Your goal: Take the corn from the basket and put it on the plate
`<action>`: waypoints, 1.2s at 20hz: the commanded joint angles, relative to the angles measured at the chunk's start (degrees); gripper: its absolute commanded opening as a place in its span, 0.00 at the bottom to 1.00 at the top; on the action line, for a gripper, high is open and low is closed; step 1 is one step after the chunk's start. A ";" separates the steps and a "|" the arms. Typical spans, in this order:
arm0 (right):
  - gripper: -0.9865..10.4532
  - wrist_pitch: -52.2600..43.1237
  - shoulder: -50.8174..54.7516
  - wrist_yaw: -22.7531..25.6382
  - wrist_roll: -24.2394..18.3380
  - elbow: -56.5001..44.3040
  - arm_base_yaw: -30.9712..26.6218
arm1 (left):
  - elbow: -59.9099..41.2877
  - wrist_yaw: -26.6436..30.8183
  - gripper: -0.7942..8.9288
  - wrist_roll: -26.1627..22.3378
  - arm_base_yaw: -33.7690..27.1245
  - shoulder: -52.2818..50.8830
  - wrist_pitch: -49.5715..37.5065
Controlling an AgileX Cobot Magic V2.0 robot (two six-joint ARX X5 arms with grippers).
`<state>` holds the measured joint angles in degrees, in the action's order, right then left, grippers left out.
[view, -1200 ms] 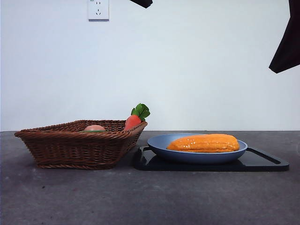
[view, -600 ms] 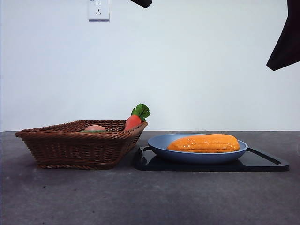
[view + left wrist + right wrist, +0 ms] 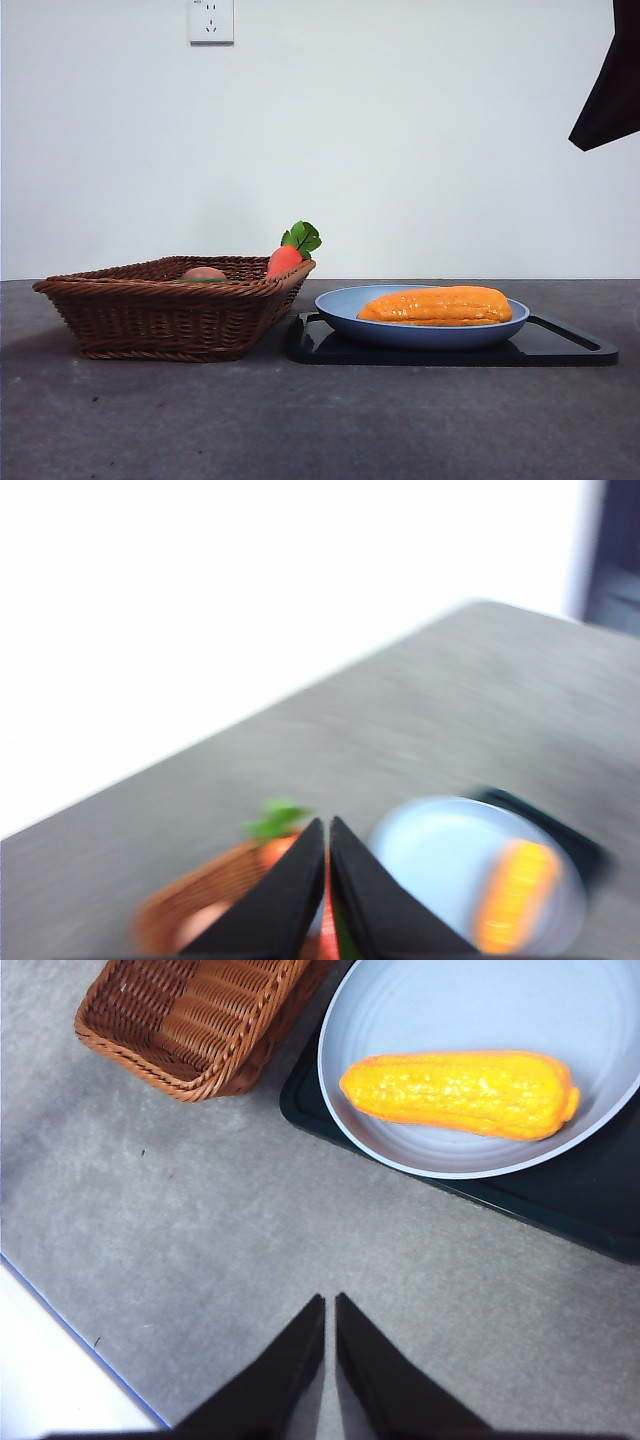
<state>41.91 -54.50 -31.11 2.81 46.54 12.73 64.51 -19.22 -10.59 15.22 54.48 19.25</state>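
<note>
The orange-yellow corn lies lengthwise in the light-blue plate, also seen as corn on the plate in the right wrist view. To the left stands the brown wicker basket. My right gripper hangs shut and empty above bare table, on the near side of the plate. My left gripper is shut and empty, high above the basket and plate; its view is blurred. A black arm part shows at the front view's top right corner.
A carrot with green leaves leans at the basket's right corner, and a round peach-coloured item lies inside. The plate rests on a flat black tray. A wall socket sits high on the white wall.
The black tip at the front view's top edge has gone out of the picture. The dark arm at the top right has hardly moved. Corn, plate and basket have not moved.
</note>
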 commanded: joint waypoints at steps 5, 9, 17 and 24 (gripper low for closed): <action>0.09 -0.37 -0.39 0.00 -0.28 0.44 0.15 | -26.49 1.86 0.09 2.80 -12.76 -21.99 -13.25; 0.09 -0.37 -0.39 0.00 -0.28 0.44 0.15 | -40.68 8.55 0.09 3.80 -14.93 -34.25 -15.74; 0.09 -0.39 -0.39 0.00 -0.28 0.44 0.15 | -58.99 10.75 0.09 5.55 -15.39 -48.72 -15.80; 0.09 -0.39 -0.39 0.00 -0.28 0.44 0.15 | -64.35 10.80 0.09 6.21 -15.45 -54.34 -10.21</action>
<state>41.89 -54.50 -31.11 2.79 46.54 12.73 1.78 -8.69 -4.95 -0.12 0.12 8.82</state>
